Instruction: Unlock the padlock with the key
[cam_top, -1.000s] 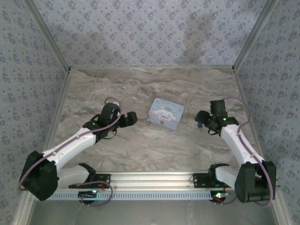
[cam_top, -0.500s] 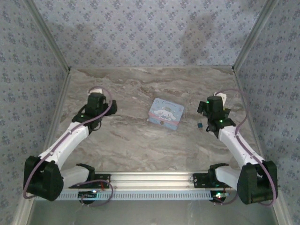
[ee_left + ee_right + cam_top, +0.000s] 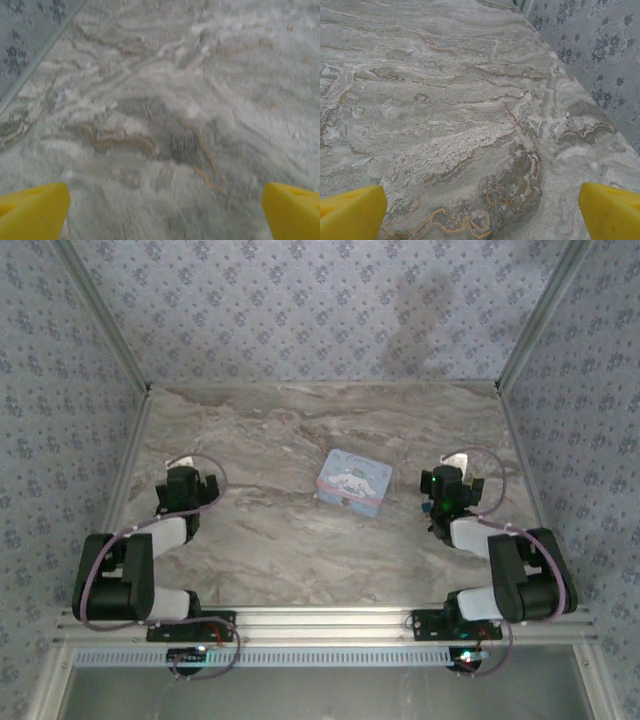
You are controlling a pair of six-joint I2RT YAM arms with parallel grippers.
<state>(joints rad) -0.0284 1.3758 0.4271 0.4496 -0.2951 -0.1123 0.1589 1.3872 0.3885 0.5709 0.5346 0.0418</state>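
Note:
A tiny teal-blue padlock (image 3: 426,508) lies on the marble table (image 3: 300,430), just left of my right gripper (image 3: 448,486) and apart from it. The key is out of view. My left gripper (image 3: 187,483) sits far off at the table's left side, its arm folded back. In the left wrist view the left gripper (image 3: 165,215) is open, its yellow fingertips (image 3: 32,212) wide apart over bare marble. In the right wrist view the right gripper (image 3: 480,212) is open too, its yellow fingertips (image 3: 610,212) spread with only marble between them.
A pale blue cartoon-printed tin box (image 3: 354,481) stands in the middle of the table, between the two grippers. Patterned walls (image 3: 300,310) close the table in at the back and on both sides. An aluminium rail (image 3: 330,618) runs along the near edge.
Both arms have folded back toward their bases. The left gripper swung left, away from the tin. The right gripper pulled back a little beside the padlock.

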